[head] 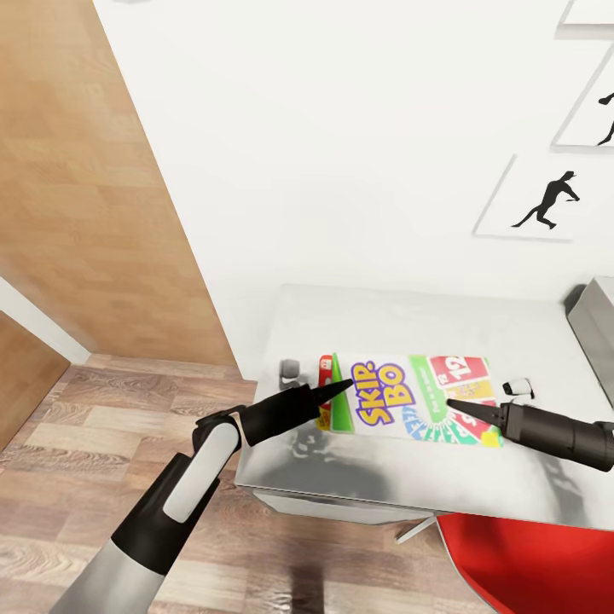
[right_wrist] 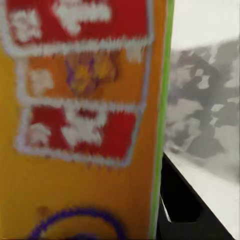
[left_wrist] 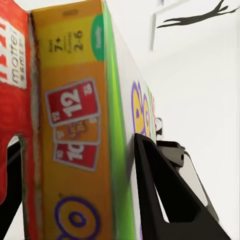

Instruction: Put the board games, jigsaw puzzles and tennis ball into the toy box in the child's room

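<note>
1. We find the SKIP-BO board game (head: 405,398) face up over the table (head: 512,328), towards its front left corner, its long axis running along the front edge.
2. The left gripper (head: 341,387) sits at the box's left short end; its wrist view shows a dark finger (left_wrist: 165,190) on either face of that end, so we judge the jaws closed on it.
3. The right gripper (head: 454,406) meets the opposite end; one finger (right_wrist: 187,205) lies against the box (right_wrist: 80,125), but whether it clamps we cannot tell.
4. The toy box (head: 597,324) lies at the table's right edge, nearer the right arm.
</note>
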Controlling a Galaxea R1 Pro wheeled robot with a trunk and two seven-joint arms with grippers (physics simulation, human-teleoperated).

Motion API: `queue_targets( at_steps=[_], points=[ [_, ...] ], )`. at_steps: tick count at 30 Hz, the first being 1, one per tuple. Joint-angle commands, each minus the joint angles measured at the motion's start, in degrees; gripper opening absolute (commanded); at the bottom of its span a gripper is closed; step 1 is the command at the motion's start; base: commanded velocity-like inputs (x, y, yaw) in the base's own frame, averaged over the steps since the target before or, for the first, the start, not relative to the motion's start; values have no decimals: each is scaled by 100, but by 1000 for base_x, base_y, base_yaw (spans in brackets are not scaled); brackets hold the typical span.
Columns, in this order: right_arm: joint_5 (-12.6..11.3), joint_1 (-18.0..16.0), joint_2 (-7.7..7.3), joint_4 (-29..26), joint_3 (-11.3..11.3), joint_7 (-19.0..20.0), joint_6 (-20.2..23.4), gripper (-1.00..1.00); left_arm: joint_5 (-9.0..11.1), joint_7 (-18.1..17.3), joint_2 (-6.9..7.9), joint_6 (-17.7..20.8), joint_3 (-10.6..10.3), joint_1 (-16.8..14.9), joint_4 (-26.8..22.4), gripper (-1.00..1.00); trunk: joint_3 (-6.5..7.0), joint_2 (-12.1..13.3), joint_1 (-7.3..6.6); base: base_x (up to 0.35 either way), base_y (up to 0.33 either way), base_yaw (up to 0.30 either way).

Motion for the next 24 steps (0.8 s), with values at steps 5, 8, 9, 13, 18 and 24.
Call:
queue_targets(
  at_steps=[5, 8, 9, 13, 18, 24],
  points=[
    [-74, -5, 0, 1, 107, 36, 65, -100, -17, 6, -2, 24, 2, -2, 6, -100, -4, -3, 0, 0, 0, 0],
    [-74, -4, -4, 1, 108, 37, 65, -100, -17, 2, 1, 24, 2, -2, 6, -100, -4, -3, 0, 0, 0, 0],
    [-74, -2, -4, 1, 108, 37, 65, -100, -16, 0, 2, 24, 2, -1, 6, -100, -4, -3, 0, 0, 0, 0],
    [-74, -1, 0, 1, 109, 37, 65, -100, -16, -4, 3, 24, 2, 3, 6, -100, -4, -3, 0, 0, 0, 0],
    [-74, 1, -5, 1, 103, 39, 65, -100, -17, -34, 14, 24, 18, 6, 6, 100, -4, -3, 0, 0, 0, 0],
    [-74, 3, -6, 1, 98, 38, 65, -100, -18, -33, 26, 24, 26, 6, 6, 100, -4, -3, 0, 0, 0, 0]
  ],
)
